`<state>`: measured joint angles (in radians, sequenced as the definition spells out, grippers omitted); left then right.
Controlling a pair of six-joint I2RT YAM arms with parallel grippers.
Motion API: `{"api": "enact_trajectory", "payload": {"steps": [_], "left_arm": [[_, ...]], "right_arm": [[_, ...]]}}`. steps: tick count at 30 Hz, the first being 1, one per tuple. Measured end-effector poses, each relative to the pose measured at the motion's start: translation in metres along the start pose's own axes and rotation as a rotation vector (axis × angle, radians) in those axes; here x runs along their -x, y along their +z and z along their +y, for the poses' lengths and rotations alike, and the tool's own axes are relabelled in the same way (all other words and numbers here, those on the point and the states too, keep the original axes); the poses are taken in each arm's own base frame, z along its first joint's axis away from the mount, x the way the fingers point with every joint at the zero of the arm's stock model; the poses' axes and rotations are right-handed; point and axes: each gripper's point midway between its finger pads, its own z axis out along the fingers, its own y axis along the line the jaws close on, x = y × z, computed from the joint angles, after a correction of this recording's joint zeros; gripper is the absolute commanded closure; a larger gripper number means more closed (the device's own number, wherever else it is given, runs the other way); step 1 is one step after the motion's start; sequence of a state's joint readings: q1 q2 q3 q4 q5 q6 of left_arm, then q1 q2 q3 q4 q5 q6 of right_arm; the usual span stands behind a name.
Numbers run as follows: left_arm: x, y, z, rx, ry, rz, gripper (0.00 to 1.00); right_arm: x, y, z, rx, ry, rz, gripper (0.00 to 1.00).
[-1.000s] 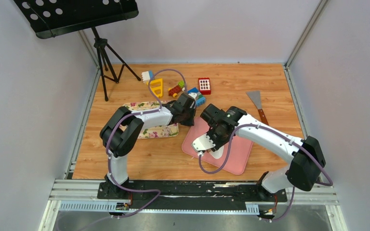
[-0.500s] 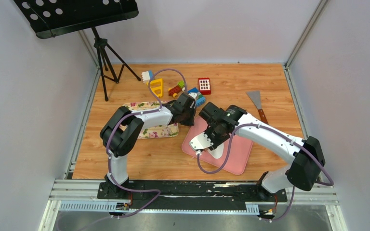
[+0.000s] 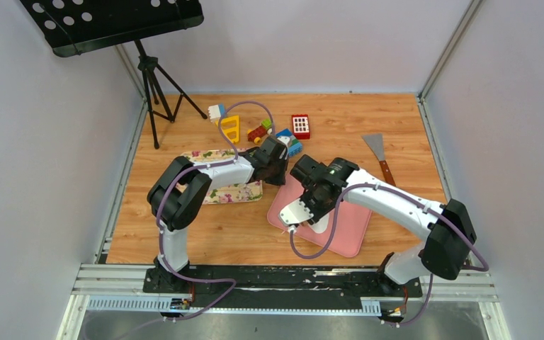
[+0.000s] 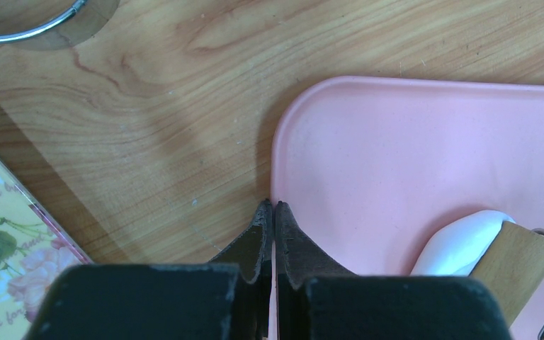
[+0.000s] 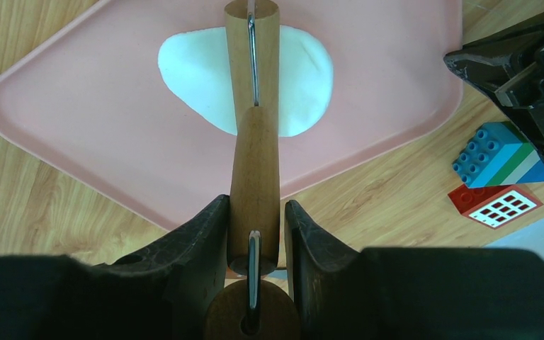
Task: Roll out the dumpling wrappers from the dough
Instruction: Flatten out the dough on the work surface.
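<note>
Right gripper (image 5: pixel 255 212) clamps the wooden roller (image 5: pixel 255 156) over flattened white dough (image 5: pixel 198 71), upper centre. Left gripper (image 4: pixel 274 212) is shut, seemingly touching the pink rounded mat (image 4: pixel 397 142).

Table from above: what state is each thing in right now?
mat: lying flat
dough: flattened, uneven sheet on the mat
roller: lying across the dough, handle gripped
right tool: shut on roller
left tool: shut, gripping the mat's edge
scraper: lying untouched
</note>
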<state>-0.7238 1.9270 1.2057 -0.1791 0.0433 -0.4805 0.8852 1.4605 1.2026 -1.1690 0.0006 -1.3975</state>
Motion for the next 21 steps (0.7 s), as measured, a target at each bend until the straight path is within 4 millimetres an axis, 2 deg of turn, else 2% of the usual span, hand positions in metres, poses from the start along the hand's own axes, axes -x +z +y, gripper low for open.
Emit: {"api": "enact_trajectory", "payload": {"steps": [8, 21], "left_arm": [[0.0, 0.0, 0.0, 0.0, 0.0, 0.001, 1.0], [0.0, 0.0, 0.0, 0.0, 0.003, 0.003, 1.0]], "right_arm": [[0.003, -0.01, -0.013, -0.044, 0.0, -0.011, 1.0], [0.002, 0.001, -0.009, -0.013, 0.002, 0.002, 1.0]]}}
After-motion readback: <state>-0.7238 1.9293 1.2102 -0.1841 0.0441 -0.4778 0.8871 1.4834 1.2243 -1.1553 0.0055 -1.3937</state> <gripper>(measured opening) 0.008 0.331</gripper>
